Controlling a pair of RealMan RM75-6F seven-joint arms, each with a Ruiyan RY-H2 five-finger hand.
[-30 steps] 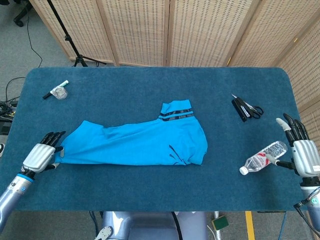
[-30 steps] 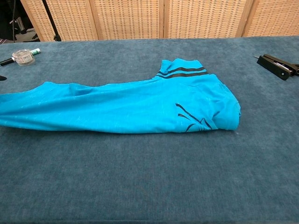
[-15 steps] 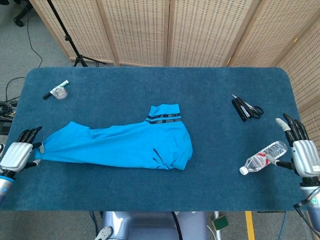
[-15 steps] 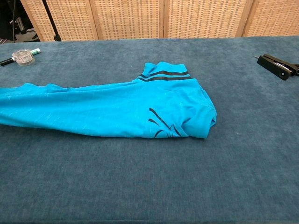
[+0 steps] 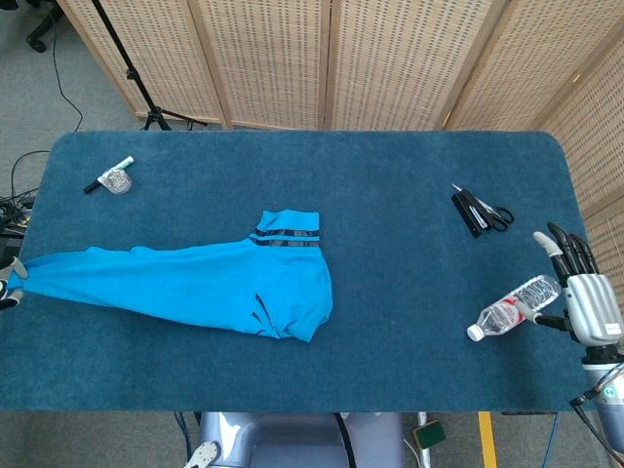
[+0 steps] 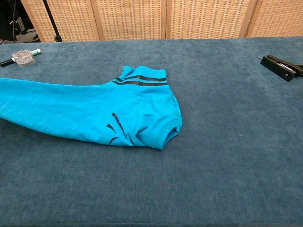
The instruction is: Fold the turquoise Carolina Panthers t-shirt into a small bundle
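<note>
On the left half of the blue carpeted table (image 5: pixel 390 195) lies the turquoise t-shirt (image 5: pixel 195 288), folded lengthwise into a long, tapering band of soft knit. Its narrow end reaches the table's left edge, and its wide end bunches into a rounded fold near the middle of the front. Black double stripes cross a sleeve cuff that sticks up on the far side, and black slashes of a printed logo show near the fold. In the chest view the same shirt (image 6: pixel 90 111) runs off the left border of the picture.

At the very left edge of the head view only a sliver of the left hand (image 5: pixel 8 283) shows, right at the shirt's narrow tip; it grips the cloth.

The right hand (image 5: pixel 583 300), silver-backed with dark fingers, hovers at the table's right edge with its fingers spread and nothing in them. A clear plastic water bottle (image 5: pixel 513 307) with a white cap lies on its side just beside it. Black scissors (image 5: pixel 481 212) rest farther back. Far left, a small clear round container (image 5: pixel 118 180) sits against a marker (image 5: pixel 105 175).
</note>
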